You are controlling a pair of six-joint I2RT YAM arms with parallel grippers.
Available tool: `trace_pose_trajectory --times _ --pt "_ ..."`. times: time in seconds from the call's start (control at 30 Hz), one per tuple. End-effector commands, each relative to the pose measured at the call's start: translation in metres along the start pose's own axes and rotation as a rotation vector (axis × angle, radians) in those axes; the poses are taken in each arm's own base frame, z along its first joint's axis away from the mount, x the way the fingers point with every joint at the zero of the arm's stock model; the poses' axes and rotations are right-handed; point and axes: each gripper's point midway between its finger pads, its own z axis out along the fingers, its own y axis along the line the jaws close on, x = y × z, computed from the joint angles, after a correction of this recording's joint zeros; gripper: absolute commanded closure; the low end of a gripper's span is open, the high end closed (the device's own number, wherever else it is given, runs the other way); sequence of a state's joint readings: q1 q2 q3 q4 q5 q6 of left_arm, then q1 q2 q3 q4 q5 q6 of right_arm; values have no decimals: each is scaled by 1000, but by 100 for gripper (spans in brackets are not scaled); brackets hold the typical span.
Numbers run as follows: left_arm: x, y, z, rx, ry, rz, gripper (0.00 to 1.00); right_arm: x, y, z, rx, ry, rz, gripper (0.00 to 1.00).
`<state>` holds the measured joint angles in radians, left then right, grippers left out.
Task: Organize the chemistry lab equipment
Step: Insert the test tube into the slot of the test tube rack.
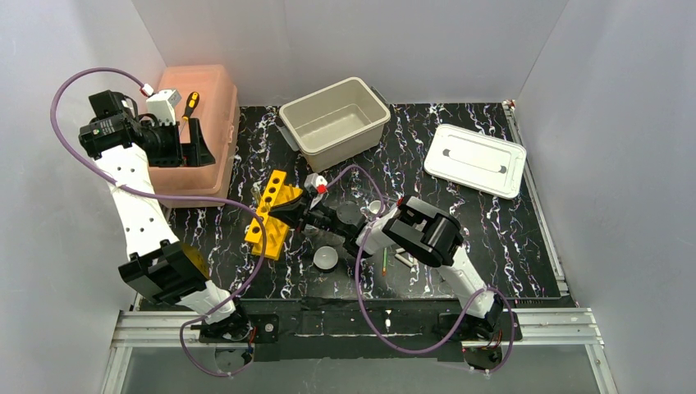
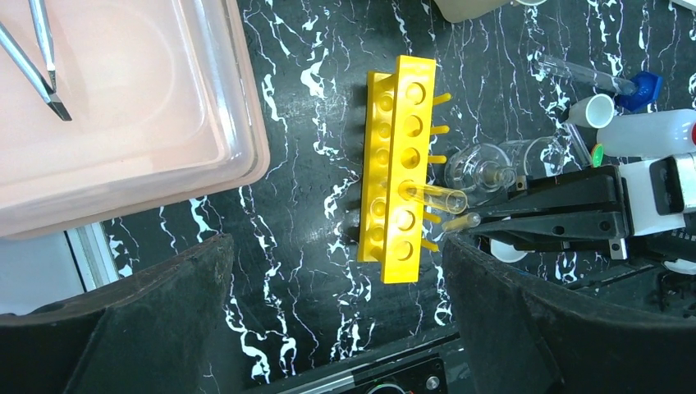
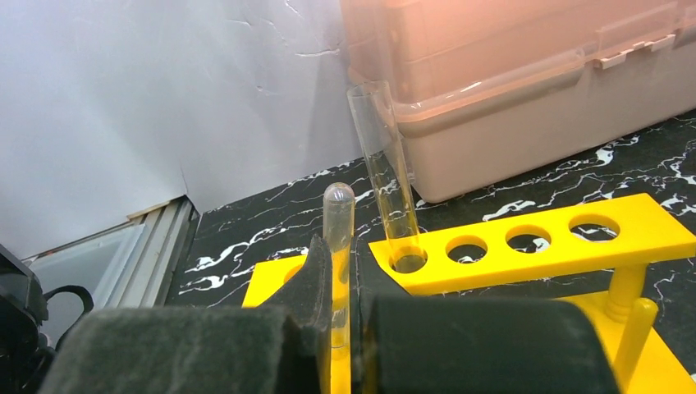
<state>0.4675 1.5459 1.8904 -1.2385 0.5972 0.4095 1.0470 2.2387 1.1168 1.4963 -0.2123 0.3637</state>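
Tube [image 3: 338, 230] is pinched in the right gripper [image 3: 343, 283], jaws almost closed on it. Its rounded end is up, right at the rack [image 3: 525, 238] by the second hole from the end. The rack sits left of centre in the top view, on the black mat [image 1: 492, 222]. A second tube [image 3: 384, 172] stands in a rack hole, leaning. The flask [image 2: 484, 168] stands upright just right of the rack in the left wrist view. Left gripper [image 1: 195, 150] is wide open, holding nothing — over the pink box [image 1: 205, 90], upper left.
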Motion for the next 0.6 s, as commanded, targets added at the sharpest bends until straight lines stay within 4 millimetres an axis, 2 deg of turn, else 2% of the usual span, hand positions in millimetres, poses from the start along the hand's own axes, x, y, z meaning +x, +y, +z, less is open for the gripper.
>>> trace_pose_trajectory --times 0.0,0.33,0.43,0.57 --pt "2 -9 -12 -6 -17 28 1 -50 21 9 -94 -223 -69 99" --pt "2 -8 -12 -12 -14 35 1 -39 15 8 -71 -196 -96 99" --pt "2 -7 -13 -18 -16 38 1 -39 16 8 -72 -197 -99 99" --pt "2 -7 -13 -22 -15 43 1 -49 23 10 -93 -211 -126 99"
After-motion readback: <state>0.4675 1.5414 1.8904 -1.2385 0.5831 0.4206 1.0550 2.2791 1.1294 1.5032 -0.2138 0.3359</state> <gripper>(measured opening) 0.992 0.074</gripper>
